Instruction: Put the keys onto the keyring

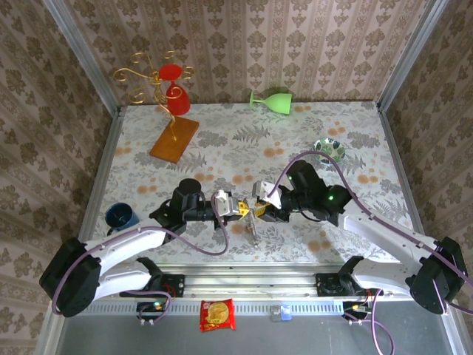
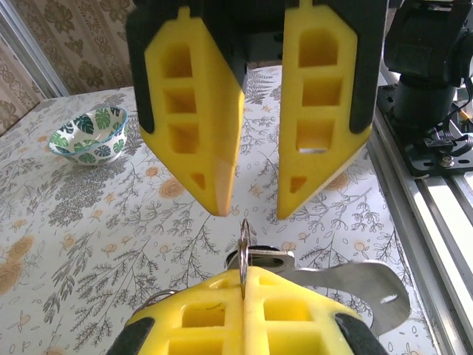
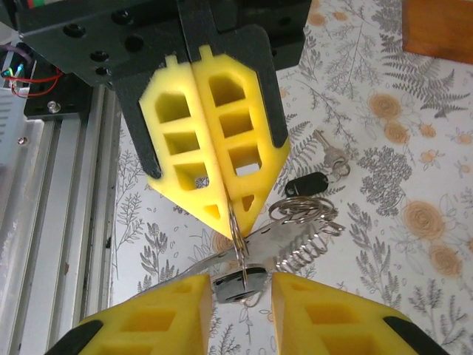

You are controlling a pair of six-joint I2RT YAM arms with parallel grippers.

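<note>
Left wrist view: left gripper (image 2: 243,281) was clamped tight on the keyring (image 2: 243,238), a thin grey metal ring seen edge-on, standing upright out of the pinched yellow fingertips. Right gripper (image 2: 253,213) faced it tip to tip, released, jaws apart, with the ring's top edge just under the gap. A flat silver tag (image 2: 373,292) stuck out on the near side. In the right wrist view the ring ran from the shut left fingers into the right gripper's gap. Wire rings (image 3: 299,207) and a coil spring (image 3: 307,248) sat just beside it. A black-headed key (image 3: 305,183), oblong head, showed against the floral tablecloth (image 3: 414,244) on the far side, near the wire rings; whether it touched them, could not tell. A leaf-patterned bowl (image 2: 90,134) was well apart, far right.
</note>
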